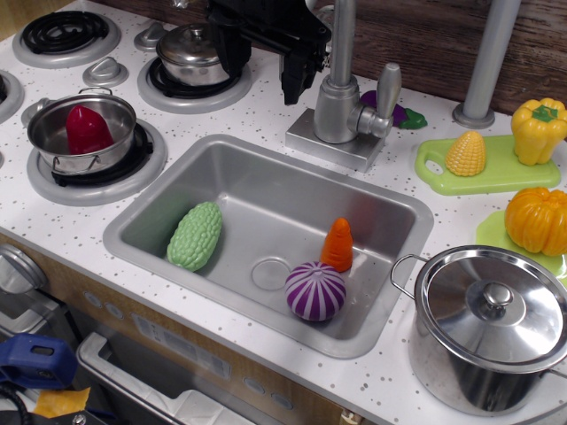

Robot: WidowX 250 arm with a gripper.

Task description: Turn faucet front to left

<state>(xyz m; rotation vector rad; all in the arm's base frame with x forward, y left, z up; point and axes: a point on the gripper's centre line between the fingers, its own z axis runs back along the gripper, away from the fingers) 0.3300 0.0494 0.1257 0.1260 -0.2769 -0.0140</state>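
**Silver-grey toy faucet stands untouched behind kitchen sink**

Steel and white speckled plastic are seen across a toy kitchen counter point(266, 111). At far left, a coiled black burner point(62, 34) is set near the back edge. Nearer, a small steel pot point(81, 133) is seated on a grey burner, and a dark red vegetable point(86, 129) is held inside it. Farther back, a lidded steel pot point(188, 55) is placed on another burner.

Just right of that pot, the black gripper point(264, 66) is shown raised above the counter at the top edge, its two fingers spread apart and clamped on nothing. Its right finger point(295, 75) is seen just left of the faucet's spout pipe; contact cannot be told.

The faucet point(341, 111) is mounted on its square base plate at the far rim of the sink point(159, 208), its thin pipe rising out of view and its lever handle point(386, 93) set on the right side. A purple and green object is partly hidden behind it.

In the sink basin, a green bitter gourd point(196, 235) is laid at left, with an orange carrot point(337, 244) and a purple striped onion point(315, 290) just beside each other at right.

Farther right, a thick grey pole point(487, 62) is planted near the wall. Yellow corn point(466, 153) and a yellow pepper point(538, 130) are set on a green cutting board point(434, 168). An orange pumpkin point(538, 220) is placed at the right edge, and a large lidded steel pot point(489, 323) is stood at near right.
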